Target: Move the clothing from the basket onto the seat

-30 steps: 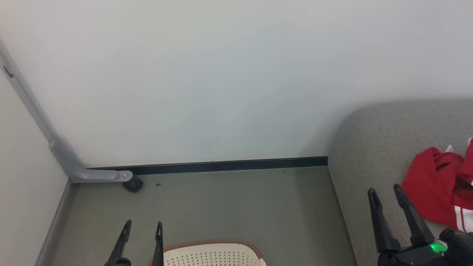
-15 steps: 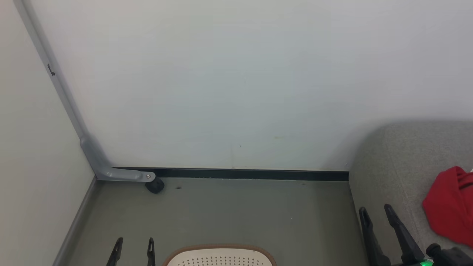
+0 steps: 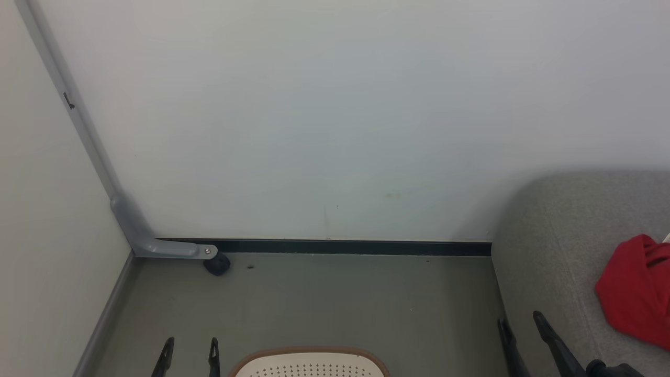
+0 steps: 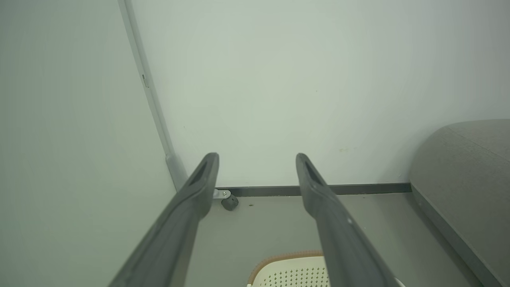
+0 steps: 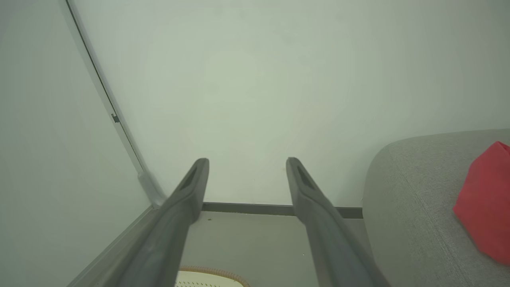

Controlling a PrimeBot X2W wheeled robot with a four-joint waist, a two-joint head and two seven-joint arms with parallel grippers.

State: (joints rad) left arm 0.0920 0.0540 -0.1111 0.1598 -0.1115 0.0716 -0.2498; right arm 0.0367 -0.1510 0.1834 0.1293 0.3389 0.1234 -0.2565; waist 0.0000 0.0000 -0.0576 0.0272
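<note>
Red clothing (image 3: 636,290) lies on the grey seat (image 3: 549,251) at the right edge of the head view; the right wrist view shows the same clothing (image 5: 484,199) on the seat (image 5: 406,207). The cream basket (image 3: 309,364) with its brown rim pokes up from the bottom edge, and its inside is hidden. My left gripper (image 3: 191,343) is open and empty just left of the basket. At the seat's left front edge my right gripper (image 3: 521,318) is open and empty, left of the clothing. In the left wrist view the basket (image 4: 291,269) shows between the fingers (image 4: 318,191).
A white wall (image 3: 335,115) stands straight ahead with a dark baseboard (image 3: 345,247). A grey metal leg with a black caster (image 3: 216,263) stands in the left corner beside a pale side panel (image 3: 36,251). Grey floor (image 3: 340,298) lies between wall and basket.
The head camera has swung left and tilted, so less of the seat and clothing shows. The right gripper has dropped lower at the frame's bottom edge. Both grippers have stayed open.
</note>
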